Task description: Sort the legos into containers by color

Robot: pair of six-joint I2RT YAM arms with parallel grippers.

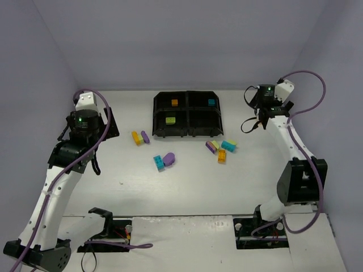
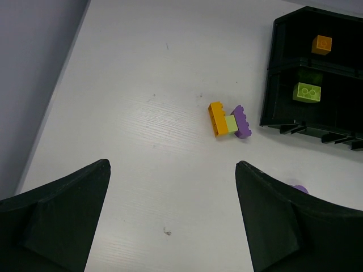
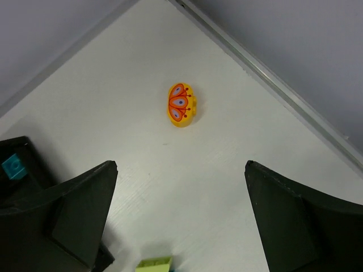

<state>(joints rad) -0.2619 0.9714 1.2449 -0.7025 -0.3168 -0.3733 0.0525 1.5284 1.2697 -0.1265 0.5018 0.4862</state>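
The black tray (image 1: 188,116) stands at the back middle. It holds an orange brick (image 1: 174,103), a teal brick (image 1: 211,102) and a yellow-green brick (image 1: 169,120); the near right compartment is empty. Loose legos lie in front: an orange, yellow-green and purple group (image 2: 228,120), a teal brick (image 1: 159,163) beside a purple one (image 1: 169,159), and a mixed cluster (image 1: 221,149) on the right. My left gripper (image 2: 171,164) is open and empty above bare table, left of the tray. My right gripper (image 3: 180,164) is open and empty, right of the tray.
A rounded yellow piece with an orange pattern (image 3: 181,105) lies near the table's far right corner, hidden by the arm in the top view. A yellow-green brick (image 3: 154,264) shows at the bottom edge of the right wrist view. Walls close in the table at the back and both sides.
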